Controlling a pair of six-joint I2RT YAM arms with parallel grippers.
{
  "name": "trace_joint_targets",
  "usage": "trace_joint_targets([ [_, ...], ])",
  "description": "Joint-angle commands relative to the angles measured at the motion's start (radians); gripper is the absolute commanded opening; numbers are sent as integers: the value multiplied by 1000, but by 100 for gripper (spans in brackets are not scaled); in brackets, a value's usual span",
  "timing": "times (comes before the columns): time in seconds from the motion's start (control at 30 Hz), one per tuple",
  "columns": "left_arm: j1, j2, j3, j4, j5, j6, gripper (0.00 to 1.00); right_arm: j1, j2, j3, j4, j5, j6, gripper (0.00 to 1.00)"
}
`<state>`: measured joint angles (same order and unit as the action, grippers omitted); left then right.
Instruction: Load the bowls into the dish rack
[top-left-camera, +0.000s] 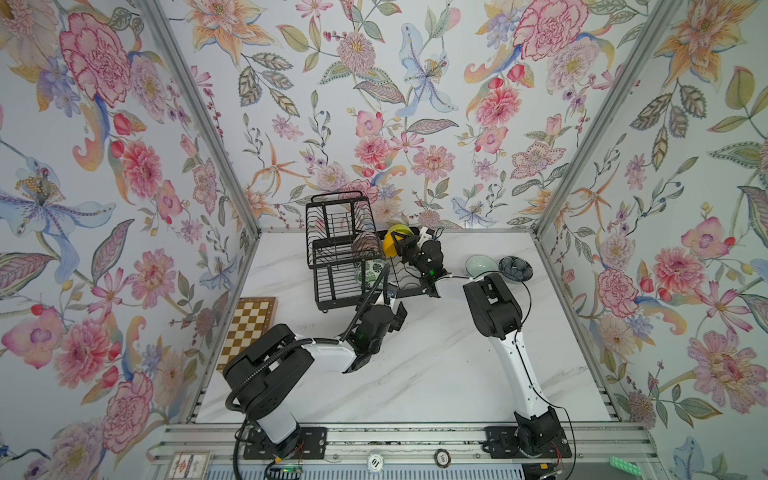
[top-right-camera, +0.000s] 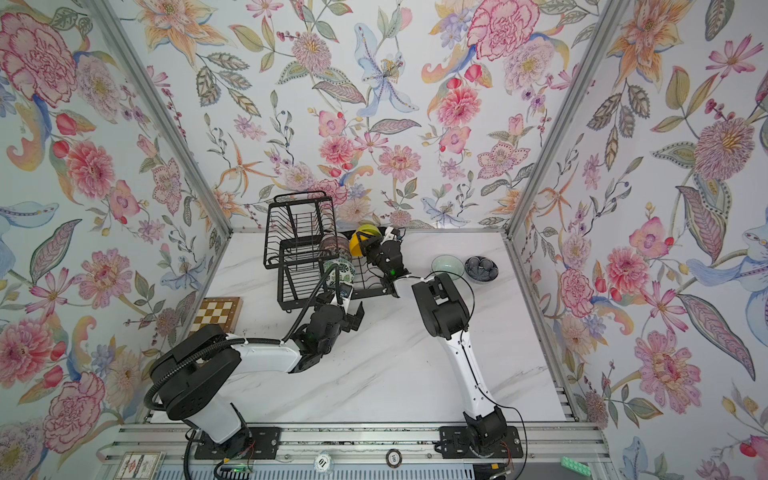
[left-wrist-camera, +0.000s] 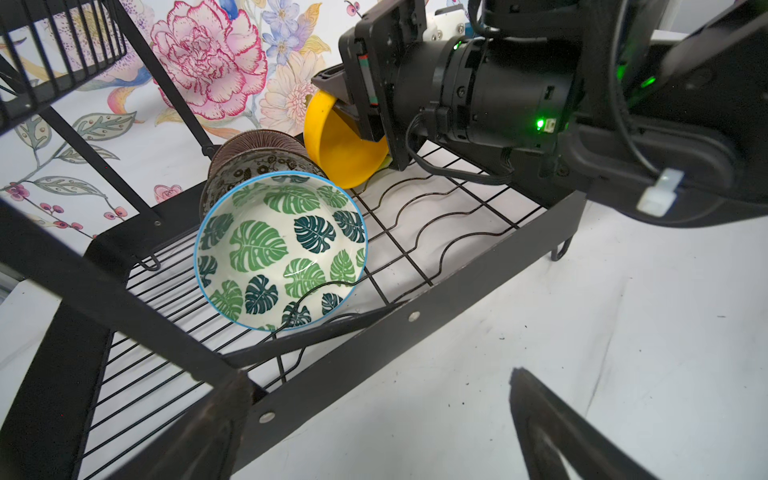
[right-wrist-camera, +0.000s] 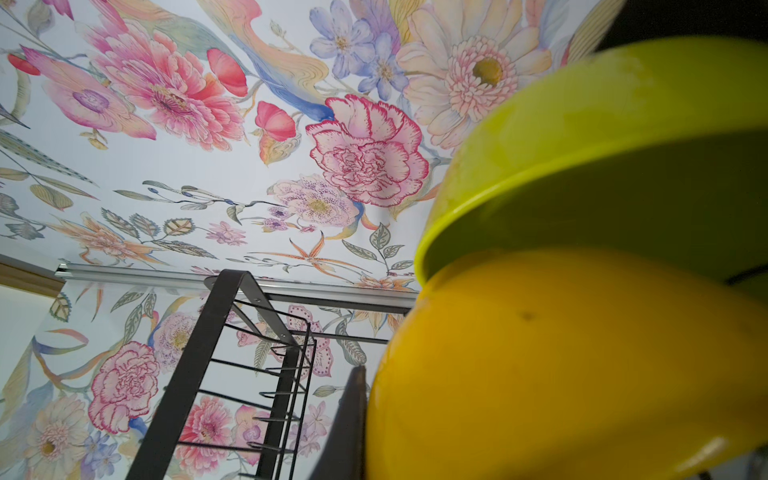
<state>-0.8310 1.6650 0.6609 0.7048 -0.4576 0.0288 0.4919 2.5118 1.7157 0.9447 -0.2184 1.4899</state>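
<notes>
The black wire dish rack stands at the back of the table. My right gripper is shut on the rim of the orange-yellow bowl, holding it on edge over the lower tray. Right behind it is the lime green bowl. The leaf-print bowl, the black-and-white bowl and the ribbed bowl stand on edge in the tray. My left gripper hangs open and empty by the rack's front rail.
A pale celadon bowl and a dark blue patterned bowl sit upright on the table, right of the rack. A chessboard lies at the left wall. The rack's raised upper basket overhangs the tray's left part.
</notes>
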Motion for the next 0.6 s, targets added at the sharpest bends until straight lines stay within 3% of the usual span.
trace_joint_targets([
  [0.0, 12, -6, -11, 16, -26, -16, 99, -1, 34, 40, -99, -66, -45, 0],
  [0.57, 15, -6, -7, 10, -26, -18, 99, -12, 29, 6, -125, -59, -39, 0],
])
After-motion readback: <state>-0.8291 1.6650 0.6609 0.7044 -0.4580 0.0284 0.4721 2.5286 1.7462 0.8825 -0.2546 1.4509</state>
